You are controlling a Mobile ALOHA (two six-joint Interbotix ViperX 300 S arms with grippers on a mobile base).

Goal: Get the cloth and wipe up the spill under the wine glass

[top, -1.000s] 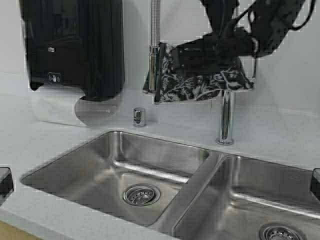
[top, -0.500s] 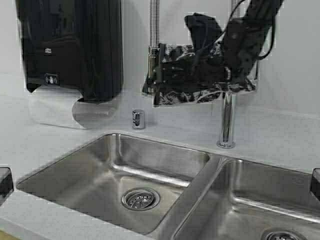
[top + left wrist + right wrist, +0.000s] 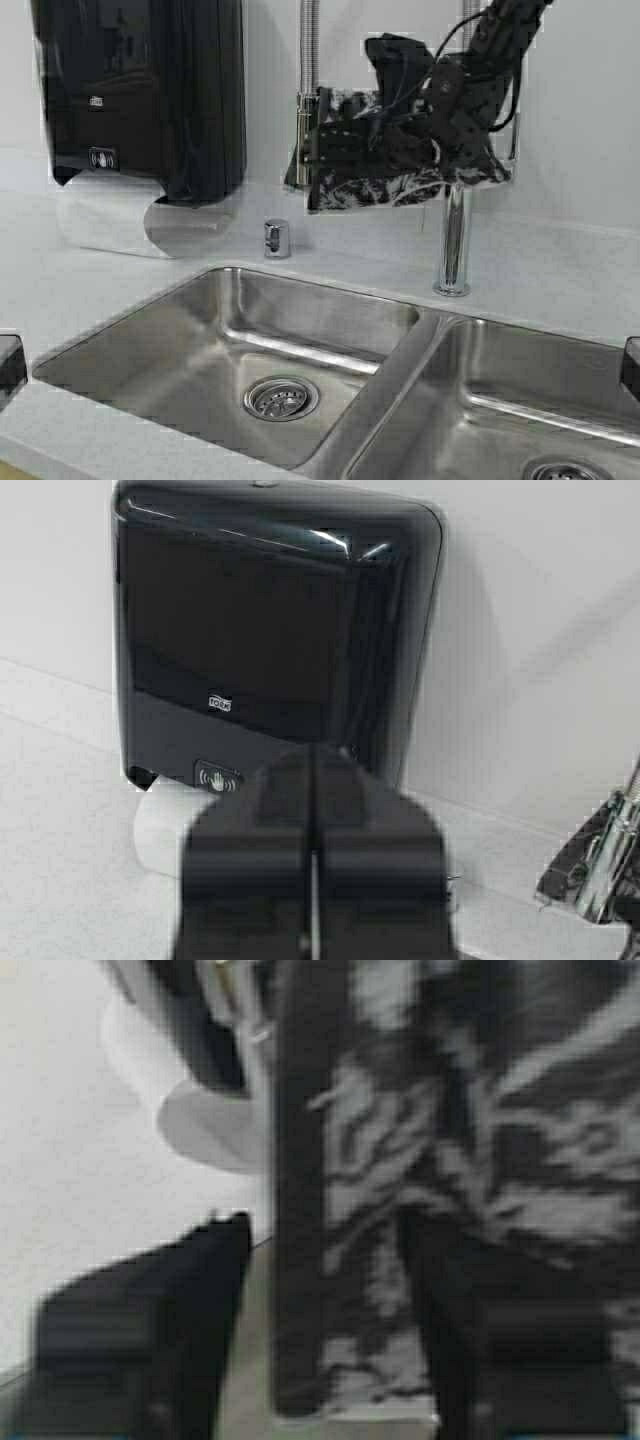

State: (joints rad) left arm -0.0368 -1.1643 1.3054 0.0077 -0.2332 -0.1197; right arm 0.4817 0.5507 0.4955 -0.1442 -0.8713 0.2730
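1 cloth (image 3: pixel 400 160) draped on faucet (image 3: pixel 455 235), R gripper (image 3: pixel 320 1290) jaws open round it, L gripper (image 3: pixel 314 880) closed, 2 sink basins (image 3: pixel 250 340)

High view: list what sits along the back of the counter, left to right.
Black paper towel dispenser → small chrome button → the cloth draped over the faucet, with the right gripper at it → faucet's chrome post.
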